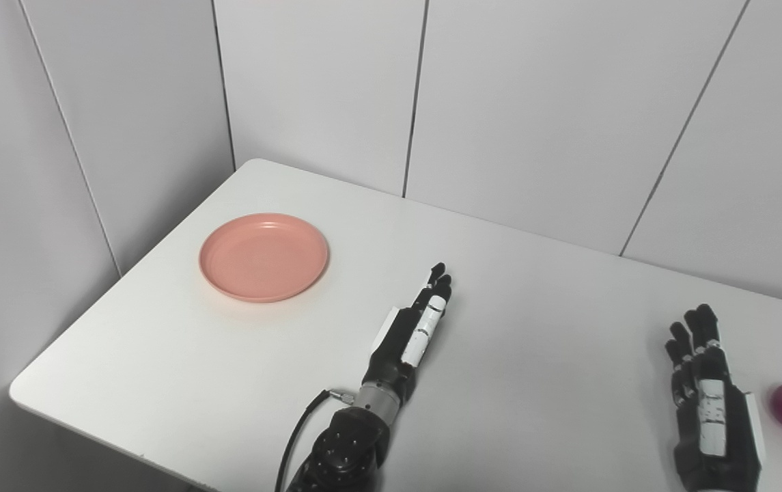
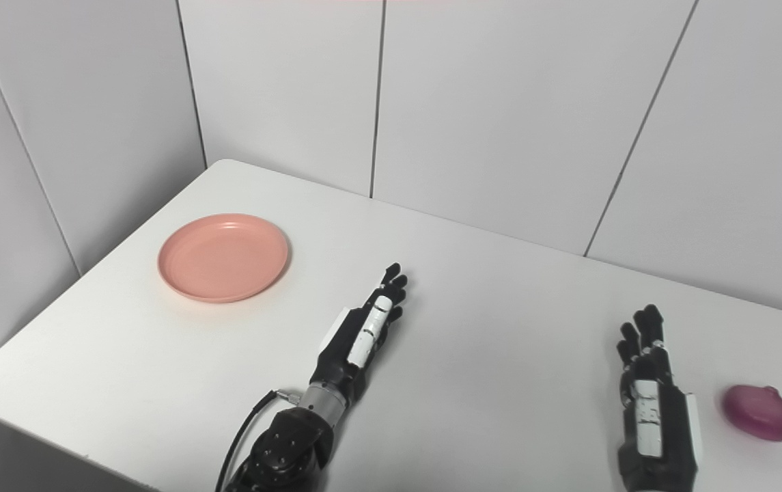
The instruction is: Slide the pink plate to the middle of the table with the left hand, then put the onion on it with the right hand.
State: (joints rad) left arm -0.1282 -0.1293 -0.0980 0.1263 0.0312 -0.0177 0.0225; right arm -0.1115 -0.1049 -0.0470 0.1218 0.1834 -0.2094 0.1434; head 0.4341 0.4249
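Left eye view: the pink plate (image 1: 264, 257) sits near the far left corner of the white table (image 1: 541, 355). The left hand (image 1: 412, 329) lies flat, fingers straight, holding nothing.

Right eye view: the right hand (image 2: 653, 396) is spread and empty, just beside the purple onion (image 2: 759, 412). I can read no writing anywhere.

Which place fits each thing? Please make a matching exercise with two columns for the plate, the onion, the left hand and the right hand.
Column 1:
1. plate
2. onion
3. left hand
4. right hand

Column 2:
A. near the table's middle, fingers straight
B. far left part of the table
D. at the right edge, beside the right hand
C. just left of the onion, holding nothing

Pairs: 1-B, 2-D, 3-A, 4-C
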